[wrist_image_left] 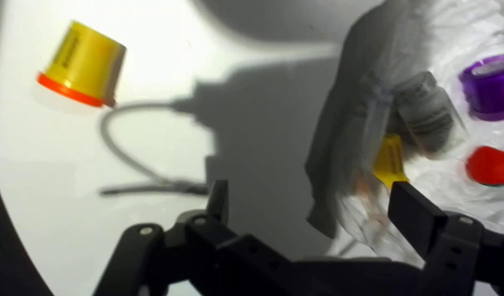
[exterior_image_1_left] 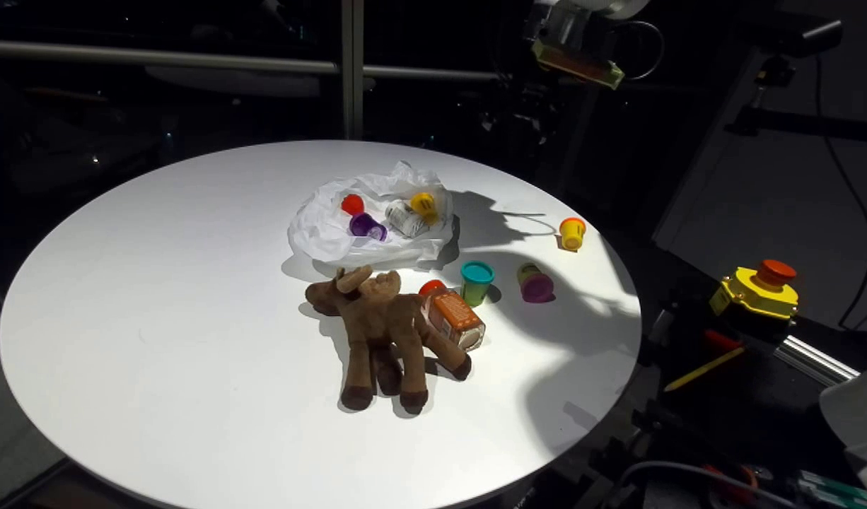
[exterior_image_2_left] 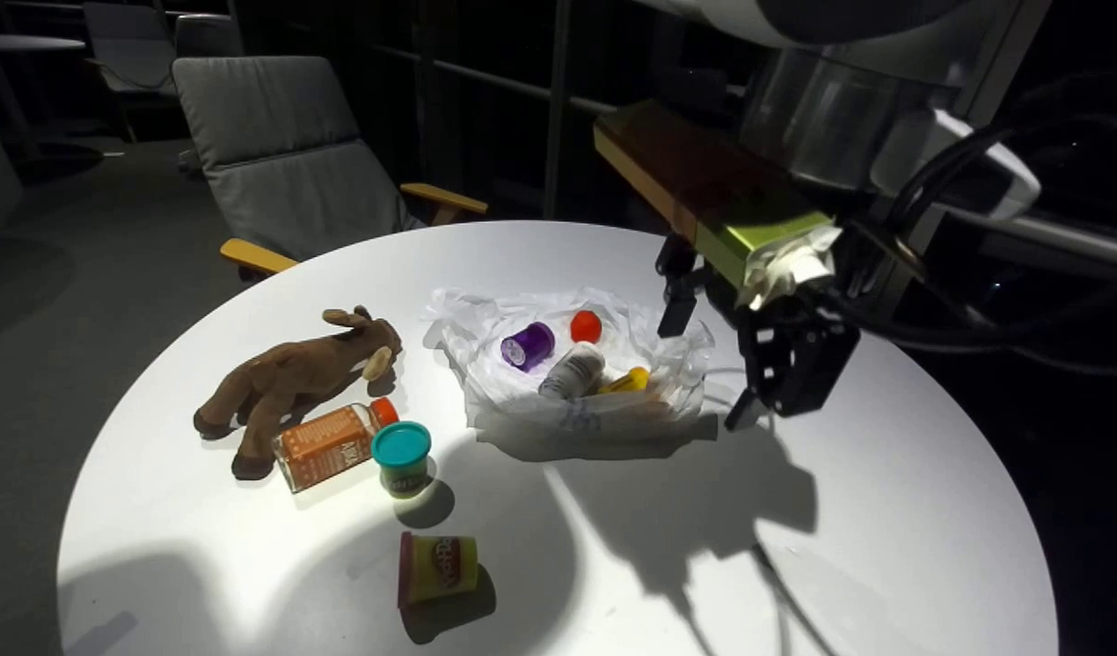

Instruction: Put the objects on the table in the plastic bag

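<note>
The white plastic bag (exterior_image_1_left: 320,226) lies open on the table. In it are a purple tub (exterior_image_2_left: 527,346), a red round thing (exterior_image_2_left: 586,326), a whitish bottle (exterior_image_2_left: 574,370) and a yellow tub (exterior_image_2_left: 628,381). Outside the bag are a yellow tub with an orange lid (wrist_image_left: 85,61), a teal-lidded tub (exterior_image_2_left: 402,460), a magenta-lidded tub on its side (exterior_image_2_left: 440,569), an orange-labelled bottle (exterior_image_2_left: 331,446) and a brown plush moose (exterior_image_1_left: 384,318). My gripper (wrist_image_left: 309,199) is open and empty above the table, beside the bag's edge; it also shows in an exterior view (exterior_image_2_left: 712,369).
The round white table (exterior_image_1_left: 158,339) has its edge near the orange-lidded tub. The moose and orange-labelled bottle lie close together, with the teal-lidded tub beside them. A chair (exterior_image_2_left: 276,155) stands behind the table. A yellow box with a red button (exterior_image_1_left: 759,290) is beside the table.
</note>
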